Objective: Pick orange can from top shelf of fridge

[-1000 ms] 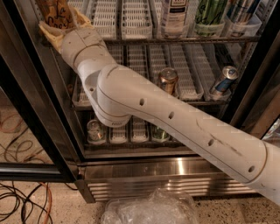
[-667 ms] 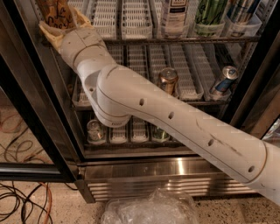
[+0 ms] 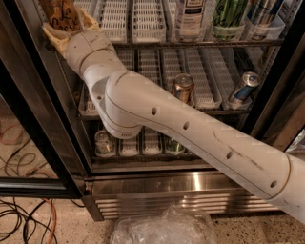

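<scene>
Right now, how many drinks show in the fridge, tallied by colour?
Orange: 1, the orange can, gripper part open around it, top left
Copper-gold: 1, copper can
Blue-and-silver: 1, blue can
Green: 2, upper green drink, lower green drink
White-labelled: 1, white bottle
Silvery: 2, upper silvery drink, lower silvery can
Total: 8

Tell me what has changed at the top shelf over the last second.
Nothing visibly changed. The gripper is at the orange can on the left end of the top shelf, as before. The copper can on the rack below sits where it was.
</scene>
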`<act>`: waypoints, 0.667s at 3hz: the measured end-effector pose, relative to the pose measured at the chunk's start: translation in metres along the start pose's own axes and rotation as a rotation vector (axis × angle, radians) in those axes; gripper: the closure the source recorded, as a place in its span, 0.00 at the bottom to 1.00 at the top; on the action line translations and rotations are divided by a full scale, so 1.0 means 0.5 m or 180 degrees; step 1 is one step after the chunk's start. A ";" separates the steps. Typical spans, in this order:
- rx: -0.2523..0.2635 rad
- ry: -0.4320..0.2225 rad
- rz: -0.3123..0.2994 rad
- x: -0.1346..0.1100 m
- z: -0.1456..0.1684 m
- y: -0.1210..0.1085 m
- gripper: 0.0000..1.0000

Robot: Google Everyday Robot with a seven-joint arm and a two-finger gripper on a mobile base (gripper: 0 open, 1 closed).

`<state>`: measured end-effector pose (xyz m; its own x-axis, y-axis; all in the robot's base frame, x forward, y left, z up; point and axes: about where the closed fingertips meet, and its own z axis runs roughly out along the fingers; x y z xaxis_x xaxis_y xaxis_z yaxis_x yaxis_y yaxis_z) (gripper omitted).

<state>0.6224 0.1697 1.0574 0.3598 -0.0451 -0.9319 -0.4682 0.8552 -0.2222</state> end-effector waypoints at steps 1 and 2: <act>0.0000 0.0000 0.0000 0.000 0.000 0.000 0.23; 0.0000 0.0000 0.0000 -0.001 0.001 0.006 0.21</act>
<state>0.6212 0.1725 1.0575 0.3599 -0.0452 -0.9319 -0.4682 0.8552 -0.2223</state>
